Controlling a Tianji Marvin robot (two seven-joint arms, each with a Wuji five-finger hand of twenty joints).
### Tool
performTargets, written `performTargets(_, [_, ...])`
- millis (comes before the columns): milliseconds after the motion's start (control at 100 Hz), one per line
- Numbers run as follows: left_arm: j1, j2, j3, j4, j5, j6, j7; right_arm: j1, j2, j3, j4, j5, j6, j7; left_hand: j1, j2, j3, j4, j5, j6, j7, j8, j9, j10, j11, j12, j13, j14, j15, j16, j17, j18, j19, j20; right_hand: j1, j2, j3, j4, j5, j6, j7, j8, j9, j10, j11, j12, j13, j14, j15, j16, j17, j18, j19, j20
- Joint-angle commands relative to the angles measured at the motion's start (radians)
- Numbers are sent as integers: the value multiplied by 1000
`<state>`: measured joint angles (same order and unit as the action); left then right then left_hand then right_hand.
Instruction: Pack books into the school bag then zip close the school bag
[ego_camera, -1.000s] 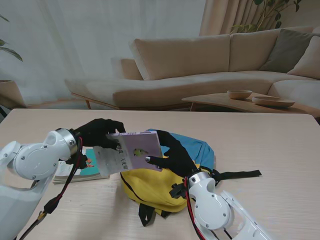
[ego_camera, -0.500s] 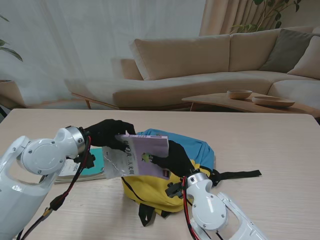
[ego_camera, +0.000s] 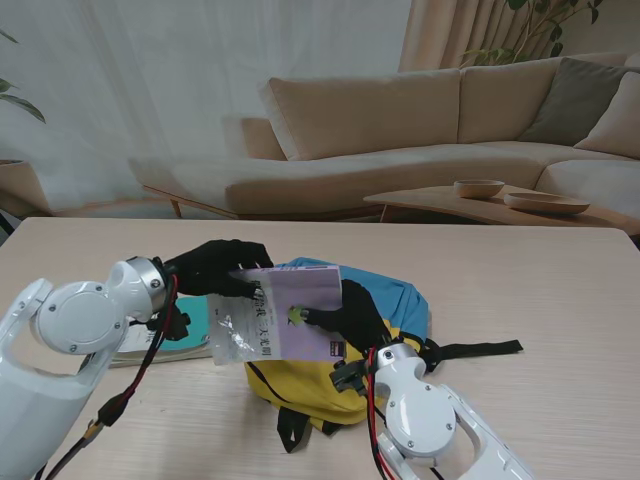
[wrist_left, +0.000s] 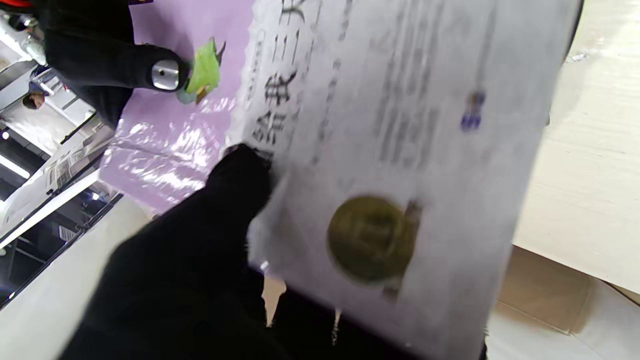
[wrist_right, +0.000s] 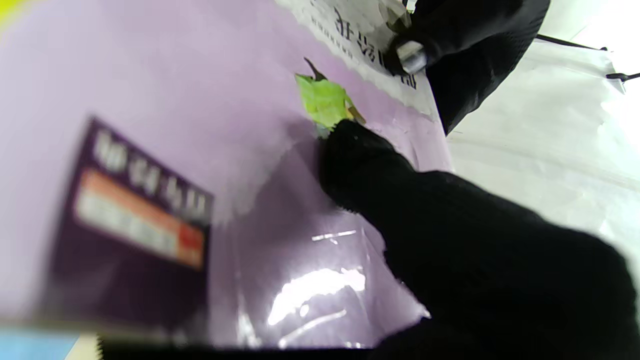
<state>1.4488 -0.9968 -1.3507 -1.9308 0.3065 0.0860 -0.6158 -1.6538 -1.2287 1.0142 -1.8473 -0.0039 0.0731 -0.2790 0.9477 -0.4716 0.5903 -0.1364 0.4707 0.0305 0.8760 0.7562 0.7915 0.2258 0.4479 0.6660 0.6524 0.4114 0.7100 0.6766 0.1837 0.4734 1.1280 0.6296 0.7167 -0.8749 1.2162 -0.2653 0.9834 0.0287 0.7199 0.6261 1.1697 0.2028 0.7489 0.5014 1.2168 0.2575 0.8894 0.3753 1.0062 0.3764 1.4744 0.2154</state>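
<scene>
At the frame centre both hands pinch the purple book (ego_camera: 292, 312) over the yellow and blue school bag (ego_camera: 330, 385): left hand (ego_camera: 212, 268) at its left edge, right hand (ego_camera: 352, 316) on the cover. The book hides the bag's opening. A teal book (ego_camera: 185, 335) lies half hidden at left.

Two books (ego_camera: 290, 315) (one held) (ego_camera: 190, 330), one bag (ego_camera: 310, 385)

Home living room. Beige sectional sofa (ego_camera: 420, 130) spans 12 to 2 o'clock, grey cushion (ego_camera: 572, 98) at 2. Low wooden coffee table (ego_camera: 500, 208) carries 2 bowls (ego_camera: 479, 187). Sheer curtains (ego_camera: 180, 90) behind; houseplant leaves (ego_camera: 545, 20) at 1 o'clock.
</scene>
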Motion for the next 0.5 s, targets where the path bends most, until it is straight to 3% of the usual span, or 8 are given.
performTargets(0, [17,-6,-13,-19,-10,7,-10,-11,-12,1,-12,17,5,12,-103,55,42,52,-65,30,-96,-71,-94,16,14,-120,-66,2,-92,-44,-48,-20,-61,-31,147,70,122,-6,233,-179,246,191,15,21,35,35,70,28,54,27,65,-44,124,32])
performTargets(60, [30,-8,-24,-23,-16,4,-4,-11,-13,4,-14,25,6,10,-197,94,80,86,-105,52,-176,-118,-153,11,-11,-144,-127,-6,-140,-62,-72,-25,-92,-40,149,68,126,-6,238,-181,249,204,16,23,38,41,77,28,60,29,73,-45,129,34])
performTargets(280, [93,-23,-72,-40,-41,2,67,-10,-17,15,-21,49,12,2,-303,101,10,75,-224,52,-278,-206,-324,-5,-83,-191,-283,-26,-265,-107,-157,-23,-207,-62,149,64,132,-10,251,-181,235,261,14,27,37,58,77,29,72,32,80,-46,133,37])
performTargets(490, [163,-41,-126,-56,-37,-1,152,-4,-21,38,-24,61,8,-13,-326,106,-10,72,-236,41,-291,-225,-353,-16,-110,-207,-323,-38,-314,-122,-195,-29,-269,-61,149,65,131,-9,256,-183,236,278,15,26,37,59,77,27,72,31,81,-48,133,37])
